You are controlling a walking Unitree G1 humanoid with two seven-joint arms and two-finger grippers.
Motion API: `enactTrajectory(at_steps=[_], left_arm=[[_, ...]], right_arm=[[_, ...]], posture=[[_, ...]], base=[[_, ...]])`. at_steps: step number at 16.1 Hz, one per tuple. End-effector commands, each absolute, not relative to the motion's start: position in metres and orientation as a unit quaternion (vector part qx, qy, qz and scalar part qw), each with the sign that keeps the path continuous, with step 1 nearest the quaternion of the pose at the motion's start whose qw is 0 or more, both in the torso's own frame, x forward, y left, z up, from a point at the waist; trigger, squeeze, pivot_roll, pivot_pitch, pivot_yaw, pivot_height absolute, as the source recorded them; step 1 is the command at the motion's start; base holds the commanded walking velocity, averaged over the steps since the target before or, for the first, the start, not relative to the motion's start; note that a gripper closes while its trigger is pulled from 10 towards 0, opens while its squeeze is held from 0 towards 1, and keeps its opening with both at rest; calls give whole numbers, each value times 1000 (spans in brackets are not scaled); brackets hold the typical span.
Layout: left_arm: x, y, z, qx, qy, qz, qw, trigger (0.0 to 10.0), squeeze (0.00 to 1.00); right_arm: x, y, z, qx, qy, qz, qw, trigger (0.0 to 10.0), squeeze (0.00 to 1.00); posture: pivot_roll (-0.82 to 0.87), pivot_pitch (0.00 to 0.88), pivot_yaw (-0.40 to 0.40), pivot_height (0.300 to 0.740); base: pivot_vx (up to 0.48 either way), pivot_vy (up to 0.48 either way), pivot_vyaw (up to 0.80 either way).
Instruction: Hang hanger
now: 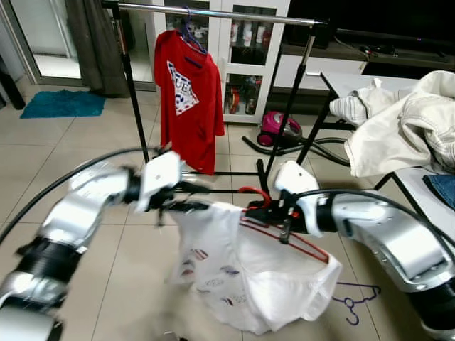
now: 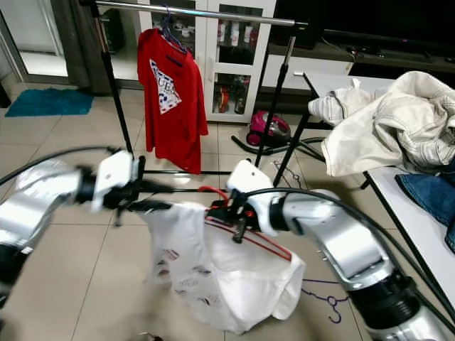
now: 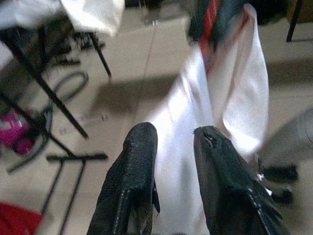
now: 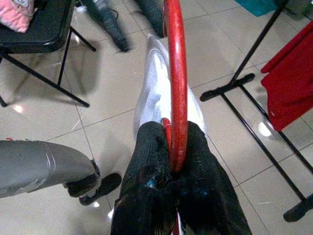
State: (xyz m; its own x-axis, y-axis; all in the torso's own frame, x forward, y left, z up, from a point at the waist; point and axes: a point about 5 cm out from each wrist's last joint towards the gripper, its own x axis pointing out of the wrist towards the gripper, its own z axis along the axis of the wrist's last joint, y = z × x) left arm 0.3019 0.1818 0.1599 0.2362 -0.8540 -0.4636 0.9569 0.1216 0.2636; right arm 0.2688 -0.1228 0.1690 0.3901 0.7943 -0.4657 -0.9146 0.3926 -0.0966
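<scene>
Robot carries a shirt on a red hanger toward the rail, with the cloth only half secured.

The right end effector (image 1: 264, 211) is clamped shut on the red hanger (image 4: 176, 83) near its hook, holding it low over the tiled floor and well short of the rail (image 1: 213, 12), where a red shirt (image 1: 188, 99) hangs. The white shirt (image 1: 249, 273) droops from the hanger, one shoulder at the left end effector (image 3: 173, 147), whose fingers stand slightly apart with cloth running between them; a firm pinch cannot be confirmed. The likely risks: the shirt slides off the tilted hanger if that side lets go, the hem drags or snags on the rack's feet (image 4: 230, 90), or the hook misses the rail because the grip sits so close to it.
</scene>
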Motion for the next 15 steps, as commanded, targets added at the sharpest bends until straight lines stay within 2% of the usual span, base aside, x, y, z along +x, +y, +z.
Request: enactTrajectory(at_steps=[1, 2, 3, 5, 7, 9, 10, 11, 12, 13, 14, 15], left_arm=[[300, 186, 163, 272, 95, -609, 739, 10000, 0], [298, 196, 162, 268, 102, -598, 749, 10000, 0], [297, 203, 162, 273, 104, -588, 754, 10000, 1000], [294, 228, 165, 284, 110, -552, 776, 10000, 1000], [296, 238, 170, 283, 99, -526, 795, 10000, 1000], [290, 234, 169, 256, 104, -556, 784, 10000, 1000], [287, 232, 168, 245, 108, -568, 778, 10000, 729], [284, 228, 165, 238, 113, -581, 770, 10000, 196], [282, 224, 161, 231, 121, -596, 759, 9490, 59], [280, 222, 158, 225, 126, -605, 753, 8196, 0], [279, 221, 157, 222, 131, -609, 750, 7294, 0], [277, 222, 156, 221, 137, -614, 746, 9608, 0]], right_arm=[[268, -127, 179, -168, 158, 526, 819, 0, 0], [266, -131, 182, -168, 154, 532, 815, 0, 0], [265, -133, 184, -167, 149, 538, 813, 0, 0], [259, -138, 192, -164, 133, 570, 794, 0, 0], [256, -140, 196, -165, 132, 585, 783, 0, 0], [257, -143, 200, -168, 129, 593, 776, 0, 0], [257, -143, 201, -168, 128, 594, 776, 0, 0], [258, -144, 203, -168, 125, 594, 777, 0, 0], [258, -145, 204, -166, 122, 594, 777, 0, 0], [258, -146, 205, -165, 120, 595, 777, 0, 0], [258, -146, 205, -165, 120, 594, 778, 0, 0], [259, -148, 206, -165, 120, 589, 782, 0, 0]], posture=[[-91, 0, -76, 740], [-90, 0, -77, 740], [-87, 0, -79, 740], [-81, 0, -87, 740], [-75, 0, -99, 740], [-77, 0, -96, 740], [-77, 0, -96, 740], [-80, 0, -91, 740], [-82, 0, -89, 740], [-86, 0, -83, 740], [-88, 0, -80, 740], [-90, 0, -76, 740]], base=[[0, 0, 0], [0, 0, 0], [0, 0, 0], [0, 0, 0], [0, 0, 0], [0, 0, 0], [0, 0, 0], [0, 0, 0], [0, 0, 0], [0, 0, 0], [0, 0, 0], [0, 0, 0]])
